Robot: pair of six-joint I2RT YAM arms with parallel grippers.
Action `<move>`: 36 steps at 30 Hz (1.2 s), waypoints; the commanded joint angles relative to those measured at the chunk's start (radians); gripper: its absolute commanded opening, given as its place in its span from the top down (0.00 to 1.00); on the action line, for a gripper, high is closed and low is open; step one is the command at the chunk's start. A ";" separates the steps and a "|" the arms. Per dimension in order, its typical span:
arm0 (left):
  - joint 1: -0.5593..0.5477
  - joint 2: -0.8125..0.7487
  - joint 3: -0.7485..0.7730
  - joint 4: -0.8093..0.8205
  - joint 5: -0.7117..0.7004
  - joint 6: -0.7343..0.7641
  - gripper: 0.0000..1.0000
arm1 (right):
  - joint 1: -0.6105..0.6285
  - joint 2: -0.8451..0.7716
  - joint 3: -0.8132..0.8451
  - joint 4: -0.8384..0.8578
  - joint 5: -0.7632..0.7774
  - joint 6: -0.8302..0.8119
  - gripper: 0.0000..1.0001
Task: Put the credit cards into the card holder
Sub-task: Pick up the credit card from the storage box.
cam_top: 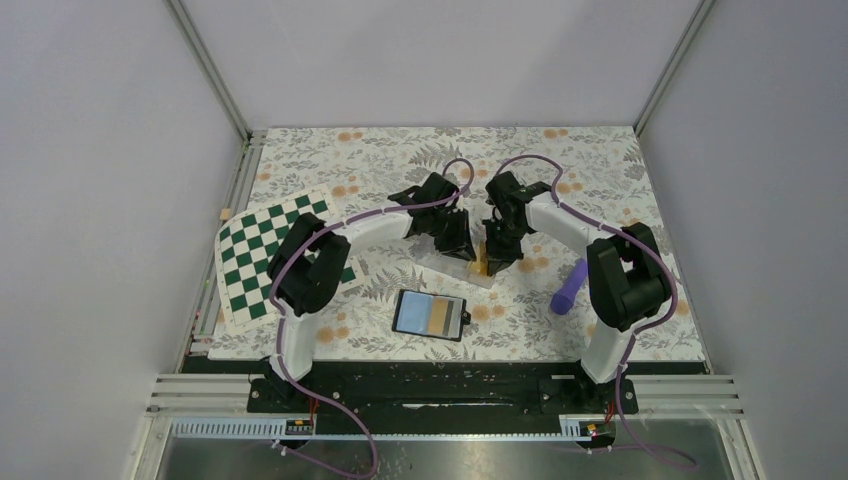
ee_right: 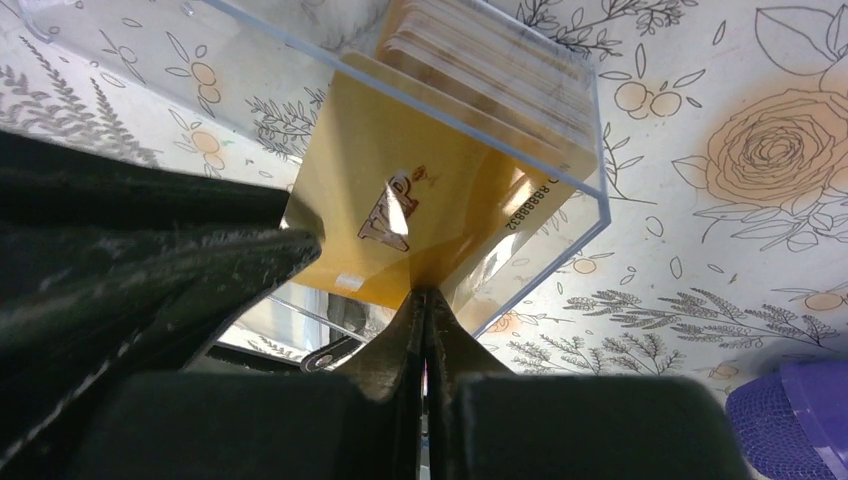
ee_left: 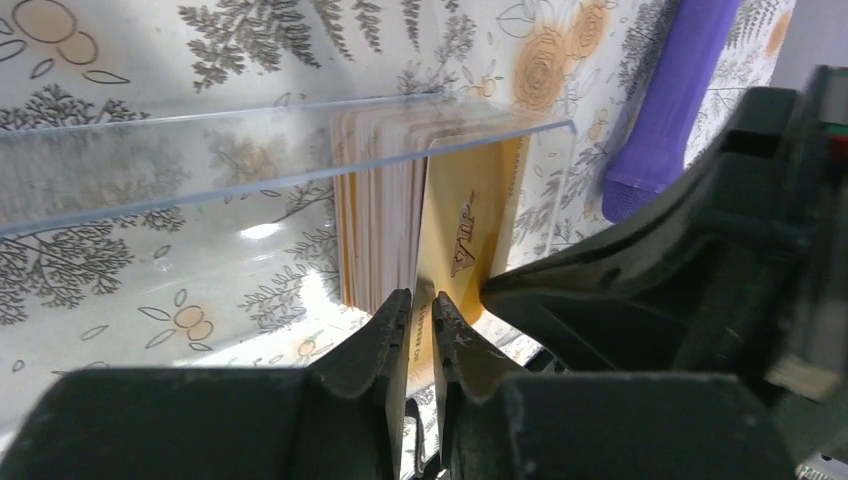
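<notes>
The front credit card (ee_right: pixel 400 190) carries a slanted "VIP" logo in dark red-brown letters. It shows at centre frame in the right wrist view and just below centre in the left wrist view. Along the card's edge, right of centre in the right wrist view, runs a row of digits, mostly eights, not fully readable. Nothing else is legible.

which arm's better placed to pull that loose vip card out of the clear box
Right, probably: the left gripper straddles the tilted card at its lower edge, jaws almost closed on it. The right gripper is shut, its tips pinching that card's edge.
</notes>
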 commanded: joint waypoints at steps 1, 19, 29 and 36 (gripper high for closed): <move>-0.057 -0.095 -0.011 0.080 0.044 -0.017 0.86 | 0.010 0.006 -0.025 0.003 0.015 -0.009 1.00; -0.091 -0.071 0.029 -0.056 -0.080 0.030 0.96 | 0.010 -0.040 -0.028 0.003 0.012 -0.007 0.99; -0.066 -0.223 0.029 -0.041 -0.143 0.029 1.00 | 0.009 -0.213 0.002 -0.024 0.014 -0.008 0.74; -0.045 -0.488 -0.157 0.001 -0.223 0.007 1.00 | 0.007 -0.414 0.033 -0.045 -0.017 0.001 0.36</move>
